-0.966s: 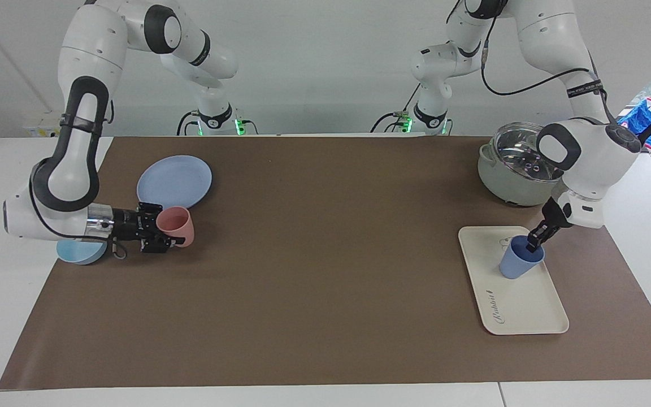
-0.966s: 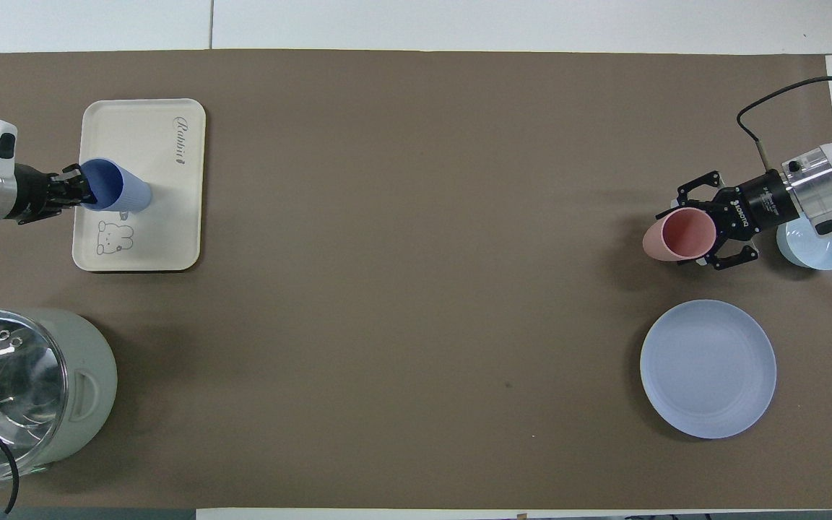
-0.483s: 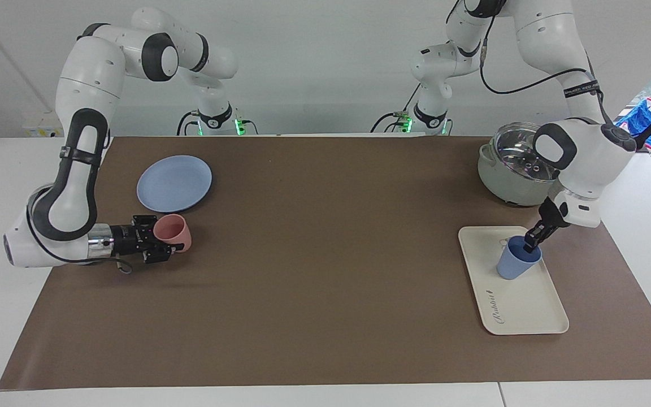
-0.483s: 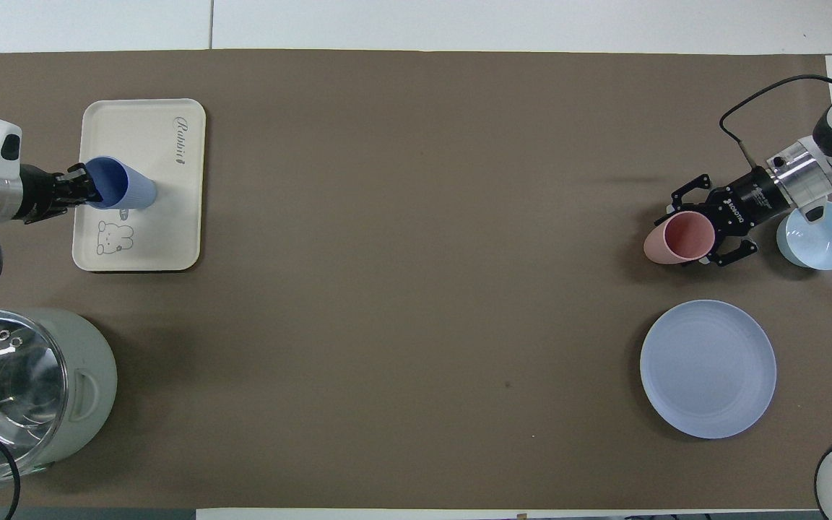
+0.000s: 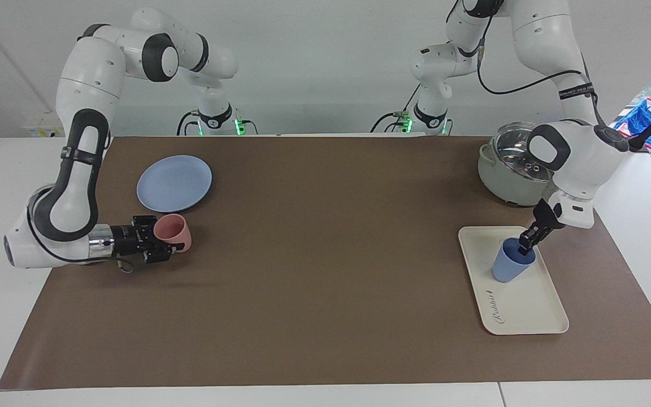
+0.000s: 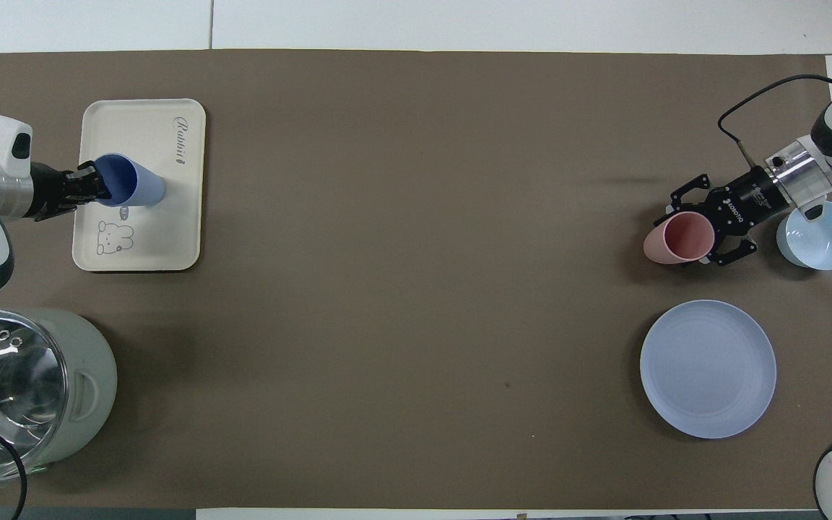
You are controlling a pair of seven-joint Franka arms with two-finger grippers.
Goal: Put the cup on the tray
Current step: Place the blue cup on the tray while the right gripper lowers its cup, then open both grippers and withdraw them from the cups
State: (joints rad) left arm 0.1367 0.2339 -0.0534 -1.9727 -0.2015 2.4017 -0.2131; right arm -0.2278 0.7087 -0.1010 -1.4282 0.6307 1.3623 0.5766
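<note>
Tabletop lies bare between the arms. Cream tray sits near its edge at the left arm's end, carrying the blue cup, rim pinched by left gripper fingers. Right gripper fingers straddle the pink tumbler.

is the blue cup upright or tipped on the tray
Tipped a little. The cup leans on the tray, mouth toward the left gripper, which pinches its rim. Whether its base rests flat: cannot tell.
</note>
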